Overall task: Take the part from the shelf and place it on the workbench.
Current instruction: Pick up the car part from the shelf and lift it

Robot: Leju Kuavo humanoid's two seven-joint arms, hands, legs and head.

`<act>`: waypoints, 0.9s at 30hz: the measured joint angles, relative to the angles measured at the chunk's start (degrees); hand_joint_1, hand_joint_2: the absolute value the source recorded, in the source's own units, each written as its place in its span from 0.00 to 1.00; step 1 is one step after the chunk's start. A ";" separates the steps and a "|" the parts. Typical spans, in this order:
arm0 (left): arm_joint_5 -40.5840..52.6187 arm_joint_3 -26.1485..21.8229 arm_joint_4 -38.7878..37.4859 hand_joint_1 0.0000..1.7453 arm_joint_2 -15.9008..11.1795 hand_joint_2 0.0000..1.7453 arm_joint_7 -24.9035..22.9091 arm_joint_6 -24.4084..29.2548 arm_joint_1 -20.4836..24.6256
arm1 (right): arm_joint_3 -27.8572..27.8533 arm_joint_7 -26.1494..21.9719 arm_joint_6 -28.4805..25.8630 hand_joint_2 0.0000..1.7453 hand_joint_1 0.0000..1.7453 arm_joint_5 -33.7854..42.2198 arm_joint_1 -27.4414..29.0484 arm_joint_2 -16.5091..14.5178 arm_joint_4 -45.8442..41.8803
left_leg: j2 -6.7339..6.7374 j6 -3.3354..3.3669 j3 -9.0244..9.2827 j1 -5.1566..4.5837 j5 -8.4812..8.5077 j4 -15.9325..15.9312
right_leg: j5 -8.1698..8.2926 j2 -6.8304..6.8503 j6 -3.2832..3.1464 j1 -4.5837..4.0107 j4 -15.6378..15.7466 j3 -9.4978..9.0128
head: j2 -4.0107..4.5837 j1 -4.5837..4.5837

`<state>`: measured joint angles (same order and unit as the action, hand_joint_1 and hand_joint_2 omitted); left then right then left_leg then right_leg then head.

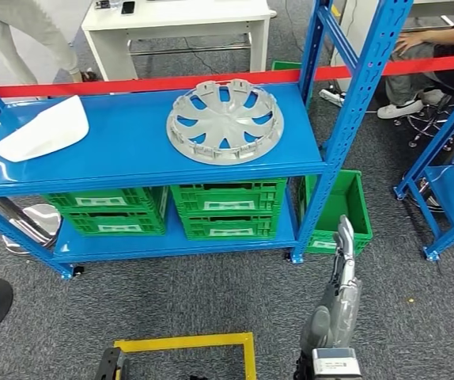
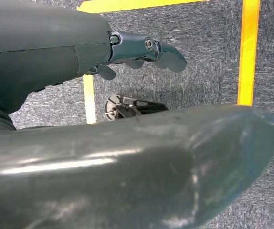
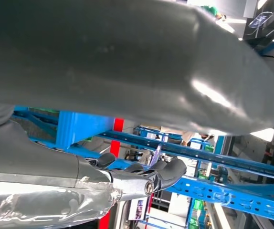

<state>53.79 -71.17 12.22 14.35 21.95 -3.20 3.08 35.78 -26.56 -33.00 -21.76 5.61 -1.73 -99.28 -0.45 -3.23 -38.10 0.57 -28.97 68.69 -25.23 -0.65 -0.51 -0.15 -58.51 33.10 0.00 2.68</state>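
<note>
Nothing is done yet — the wheel cover [image 1: 225, 120] lies flat on the blue shelf [image 1: 123, 150], untouched. The right hand [image 1: 344, 257] is raised below it, fingers released; the left hand [image 2: 135, 50] hangs empty, fingers apart.

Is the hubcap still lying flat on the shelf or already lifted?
Lying flat: the hubcap rests on the blue shelf; the right hand hangs below, empty.

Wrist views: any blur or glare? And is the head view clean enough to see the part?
Head view: sharp, the wheel cover is clear on the blue shelf, with glare at the shelf's left end. Left wrist view: the close thumb is blurred, with streaky highlights. Right wrist view: the thumb is soft and bright lights blow out behind it.
</note>
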 joint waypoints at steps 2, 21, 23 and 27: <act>-0.02 0.00 0.00 0.00 0.02 0.00 -0.01 0.01 0.09 | 0.00 0.01 -0.08 0.00 0.00 -0.02 0.00 0.00 -0.01 | -0.01 0.28 3.79 0.03 3.37 -7.83 | -0.17 -0.09 0.33 -0.17 -0.13 -0.10 | 0.00 0.06; -0.33 -0.14 0.00 0.00 0.04 0.00 -0.11 -0.13 0.03 | 0.02 0.29 0.99 1.00 0.00 1.98 0.18 0.02 -0.03 | -0.02 1.09 5.99 -0.04 4.00 -12.35 | -0.24 -0.12 1.52 -0.03 -0.43 0.30 | 0.00 -0.50; -0.27 -0.13 0.00 0.00 0.05 0.00 -0.14 -0.18 0.08 | 0.02 0.14 1.22 1.00 0.00 2.29 0.14 0.02 -0.07 | 0.02 0.52 5.47 0.06 3.07 -11.28 | -0.05 -0.09 0.81 0.08 -0.25 0.30 | 0.00 -0.41; -0.17 -0.13 0.00 0.00 0.05 0.00 -0.14 -0.19 0.03 | 0.02 0.07 1.25 1.00 0.00 2.43 0.10 0.02 -0.09 | 0.08 -0.13 -0.81 0.06 -3.44 1.93 | -0.01 0.11 0.07 0.22 -0.12 0.32 | 0.00 0.02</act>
<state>53.61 -71.30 12.22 14.40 21.81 -3.39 3.11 35.80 -26.49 -31.75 -19.33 5.71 -1.70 -99.37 -0.38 -3.36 -38.91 0.63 -32.41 70.62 -25.23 -0.54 -0.44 0.07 -58.63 33.41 0.00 2.70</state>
